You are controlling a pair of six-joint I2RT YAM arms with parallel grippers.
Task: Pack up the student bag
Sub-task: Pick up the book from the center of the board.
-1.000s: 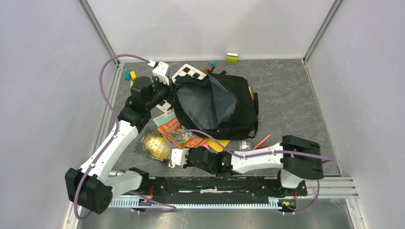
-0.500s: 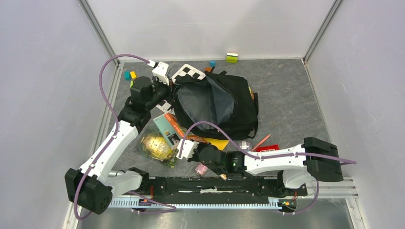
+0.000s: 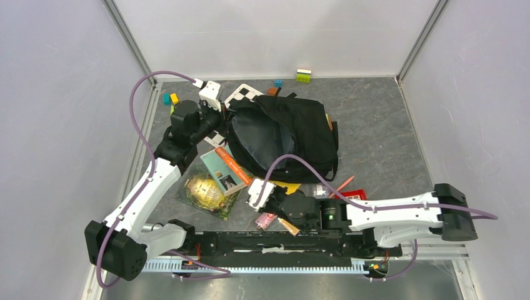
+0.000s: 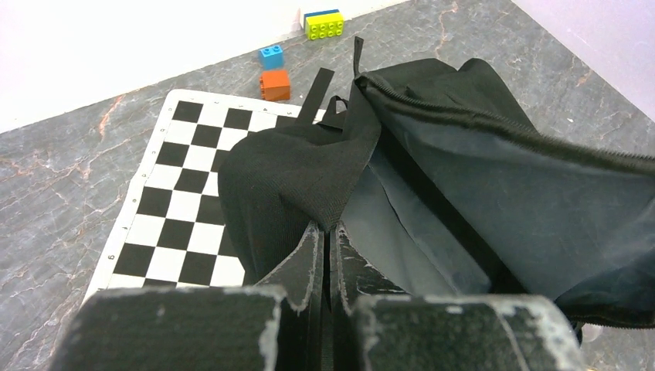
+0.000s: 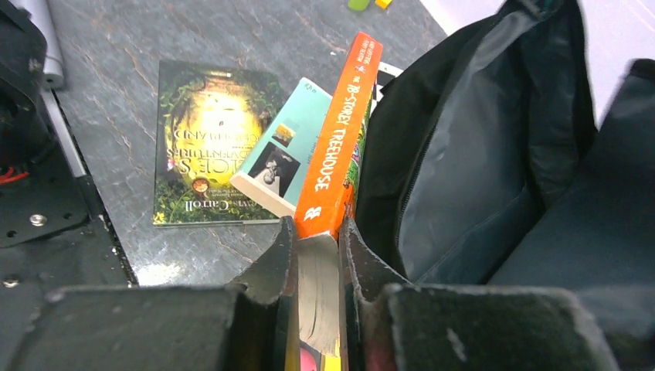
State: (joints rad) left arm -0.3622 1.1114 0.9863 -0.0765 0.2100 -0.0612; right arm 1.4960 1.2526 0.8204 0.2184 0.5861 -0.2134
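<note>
Backpack (image 3: 294, 140) lies mid-surface with its mouth open toward the arms. Left jaws are pinched on its rim fabric, holding the opening up. Right jaws pinch the orange book (image 5: 340, 139) at one end, just beside the mouth. To do: hold the rim high, angle the book past the zipper (image 4: 494, 127), and release once it's deep inside.

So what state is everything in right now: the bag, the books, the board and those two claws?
student bag: unzipped, mouth gaping open.
left gripper: shut on the bag's rim fabric.
right gripper: shut on the orange book.
orange book: closed, held on edge, spine up, outside the bag.
teal book: closed, lying cover up.
green-gold book: closed, flat, cover up.
chessboard: unfolded, partly under the bag.
</note>
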